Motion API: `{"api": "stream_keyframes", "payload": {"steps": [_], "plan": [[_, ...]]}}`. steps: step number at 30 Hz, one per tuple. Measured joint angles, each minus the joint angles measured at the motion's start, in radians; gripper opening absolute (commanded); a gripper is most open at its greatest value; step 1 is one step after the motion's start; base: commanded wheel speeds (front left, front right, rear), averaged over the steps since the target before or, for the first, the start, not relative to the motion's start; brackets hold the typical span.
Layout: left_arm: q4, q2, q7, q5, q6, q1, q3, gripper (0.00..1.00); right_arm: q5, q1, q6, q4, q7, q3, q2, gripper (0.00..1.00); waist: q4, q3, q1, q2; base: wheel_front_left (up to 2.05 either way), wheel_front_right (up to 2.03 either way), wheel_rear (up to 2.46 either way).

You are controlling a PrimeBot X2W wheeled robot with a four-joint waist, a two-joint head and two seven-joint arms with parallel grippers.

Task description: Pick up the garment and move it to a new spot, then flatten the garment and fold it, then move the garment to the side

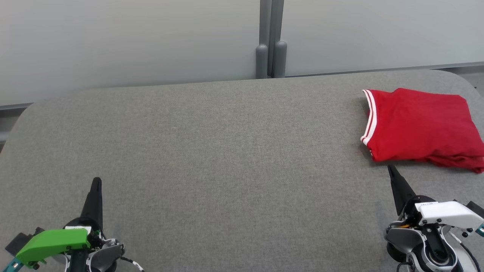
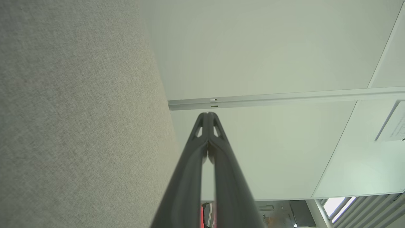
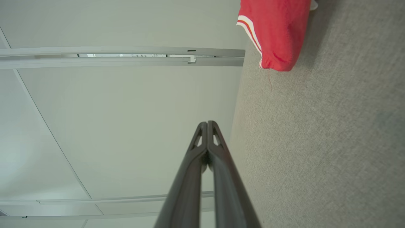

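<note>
The garment [image 1: 421,128] is red with white stripes along one hem. It lies folded in a compact rectangle at the far right of the grey fabric table [image 1: 227,151]. In the right wrist view the garment [image 3: 275,31] sits at the top edge. My right gripper [image 1: 391,170] is shut and empty, its tip just short of the garment's near edge. The same shut fingers [image 3: 207,124] point past the table toward the wall. At the lower left my left gripper [image 1: 96,180] is shut with nothing in it. Its closed fingers [image 2: 208,115] hover well above the table surface.
A pale partition wall [image 1: 132,41] with a grey post [image 1: 270,41] runs behind the table. The garment reaches close to the table's rounded right edge [image 1: 472,85]. Wide bare grey fabric lies between the two grippers.
</note>
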Motion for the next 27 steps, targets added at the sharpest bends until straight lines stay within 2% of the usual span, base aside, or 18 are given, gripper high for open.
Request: {"api": "stream_keyframes", "payload": {"steps": [6, 27], "plan": [[-0.002, -0.003, 0.011, -0.040, 0.000, -0.004, 0.007, 0.00, 0.043, -0.010, 0.000, -0.001, 0.009, 0.006, -0.001, 0.00, -0.006, 0.002, 0.0000, 0.0000, 0.00, 0.00, 0.00], [-0.002, -0.004, 0.011, -0.041, 0.000, -0.006, 0.007, 0.00, 0.044, -0.013, 0.000, -0.001, 0.011, 0.007, -0.002, 0.00, -0.006, 0.002, 0.0000, 0.0000, 0.00, 0.00, 0.00]]}}
